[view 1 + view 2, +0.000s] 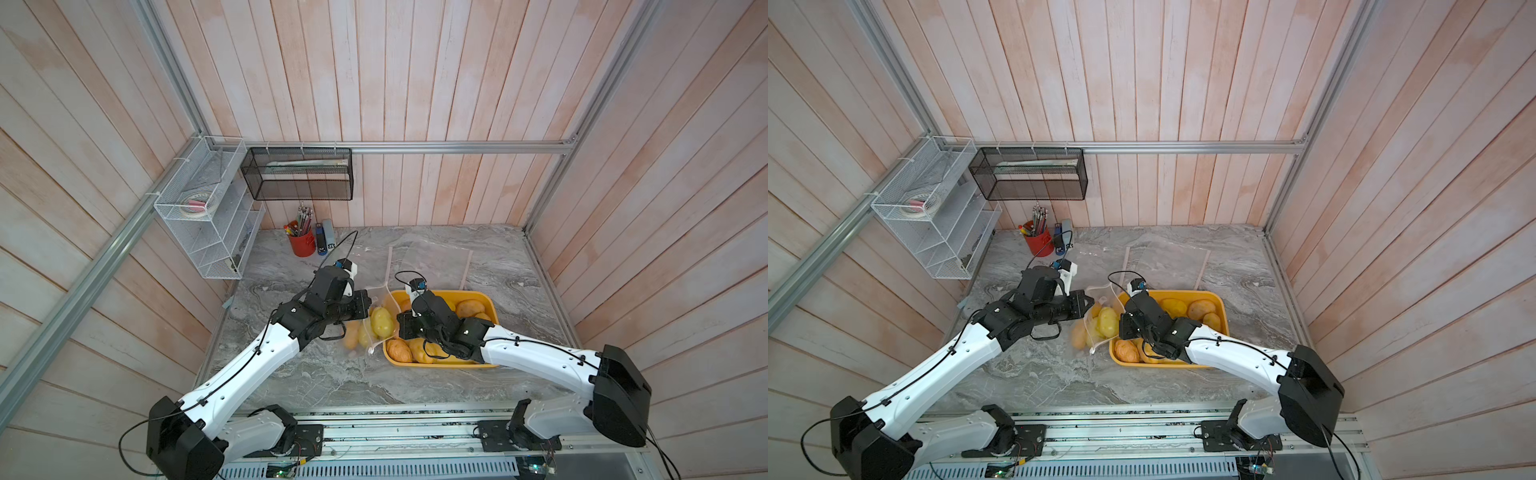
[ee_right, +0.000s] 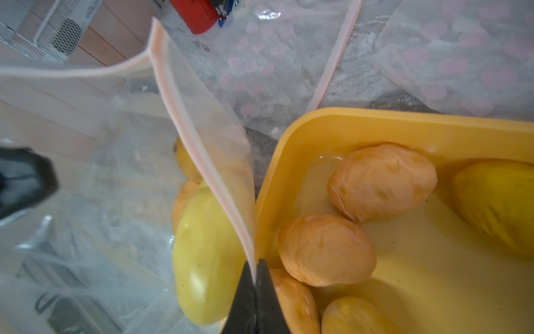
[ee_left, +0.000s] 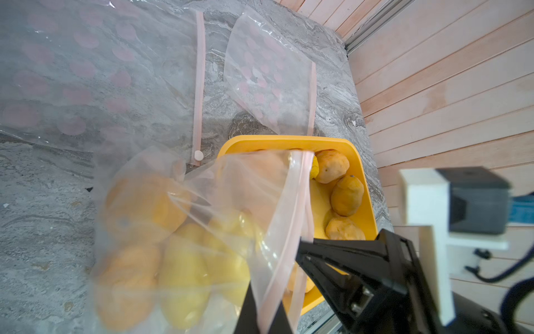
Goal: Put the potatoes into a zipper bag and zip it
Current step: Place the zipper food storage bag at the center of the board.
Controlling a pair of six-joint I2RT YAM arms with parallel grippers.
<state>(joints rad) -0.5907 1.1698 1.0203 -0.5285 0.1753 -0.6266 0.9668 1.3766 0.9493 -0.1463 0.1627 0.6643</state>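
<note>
In both top views the zipper bag (image 1: 368, 332) stands on the marble table (image 1: 316, 374) just beside the yellow tray (image 1: 465, 294). The left gripper (image 1: 369, 306) and right gripper (image 1: 400, 328) are at opposite sides of its mouth. Some potatoes (image 1: 382, 322) are inside the bag, and others lie in the tray.

In the left wrist view the left gripper's (image 3: 265, 315) jaws are pressed together on the bag's rim. Across the mouth, the right gripper's tip meets the pink zipper strip (image 3: 303, 202). Two spare bags (image 3: 86, 72) lie flat beyond.

In the right wrist view the right gripper's (image 2: 255, 277) jaws pinch that strip, with unbagged potatoes in the tray alongside.

Loading looks partway done, and this step seems to be holding the mouth open. Next, one gripper probably has to let go and fetch a potato from the tray without letting the bag sag.
</note>
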